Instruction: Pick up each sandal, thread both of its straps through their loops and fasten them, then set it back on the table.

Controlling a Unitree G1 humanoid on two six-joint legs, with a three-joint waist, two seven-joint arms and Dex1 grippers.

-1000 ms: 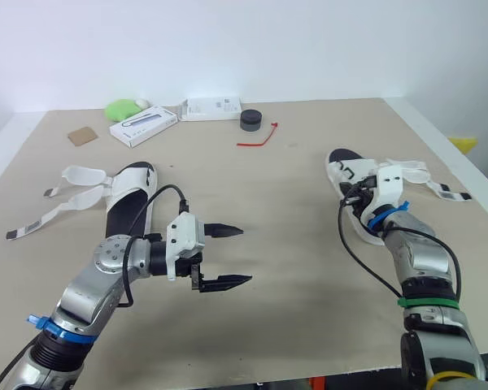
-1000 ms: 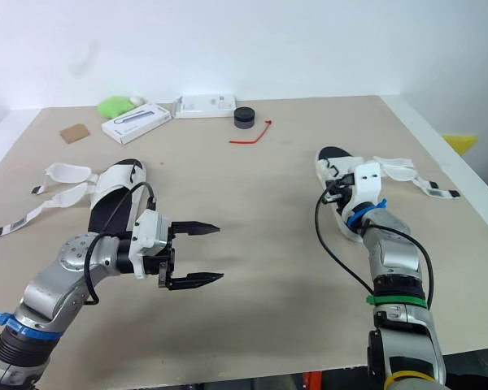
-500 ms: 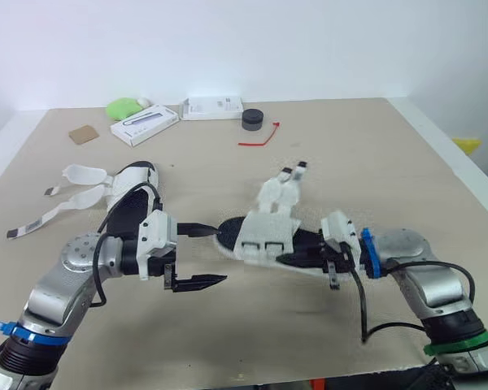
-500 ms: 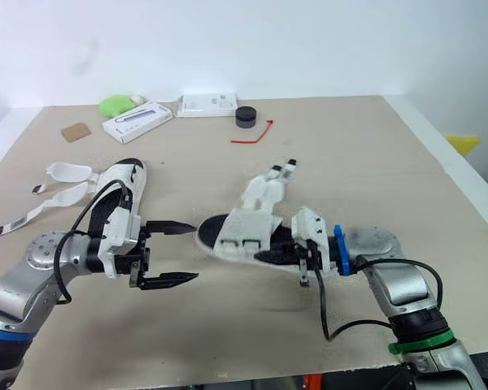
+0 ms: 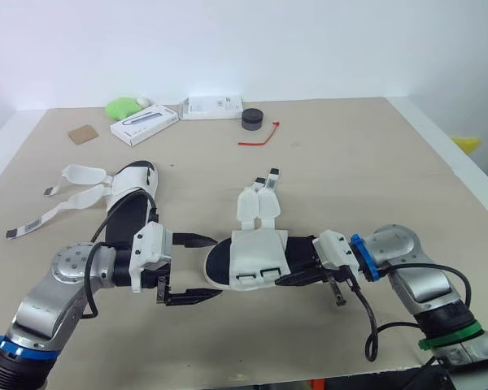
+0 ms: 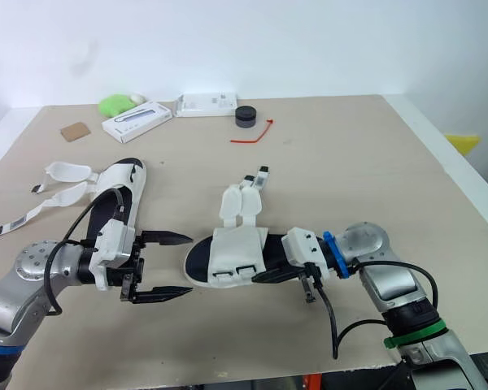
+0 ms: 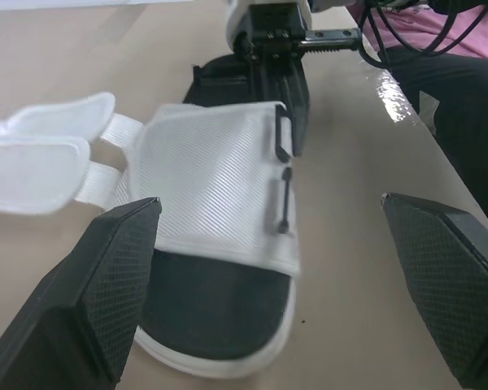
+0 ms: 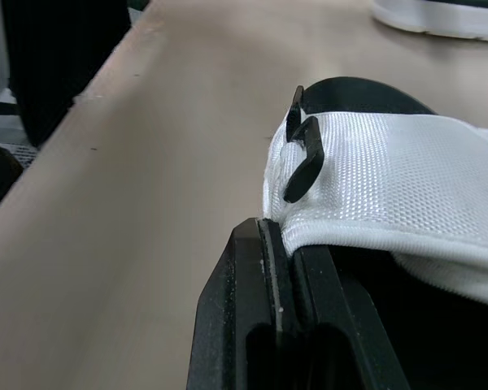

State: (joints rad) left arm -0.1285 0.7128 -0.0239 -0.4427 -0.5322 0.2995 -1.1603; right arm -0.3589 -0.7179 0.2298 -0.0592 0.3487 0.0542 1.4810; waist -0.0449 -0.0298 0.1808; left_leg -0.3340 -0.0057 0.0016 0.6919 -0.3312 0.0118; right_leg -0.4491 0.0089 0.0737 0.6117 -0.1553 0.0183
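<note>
With the right gripper [image 5: 299, 275] fingers pinching only the heel edge of the sandal [image 5: 259, 253] at the middle of the counter [image 5: 333, 175], the wide-spread fingers of the left gripper [image 5: 210, 266] could, I reckon, nudge its toe and twist it loose.

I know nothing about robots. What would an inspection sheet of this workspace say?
Surface: tan table, flat.
Job's things: one sandal gripped by the right hand, straps unfastened; second sandal lying at the left, straps loose.
Clutter: green lump, long white box, flat white box, black puck, red tie, brown card, all near the far edge.
Hands: left hand open beside the gripped sandal; right hand shut on it.
Cables: black cable loops below the right wrist.
Surroundings: white wall; yellow object past the right edge.
</note>
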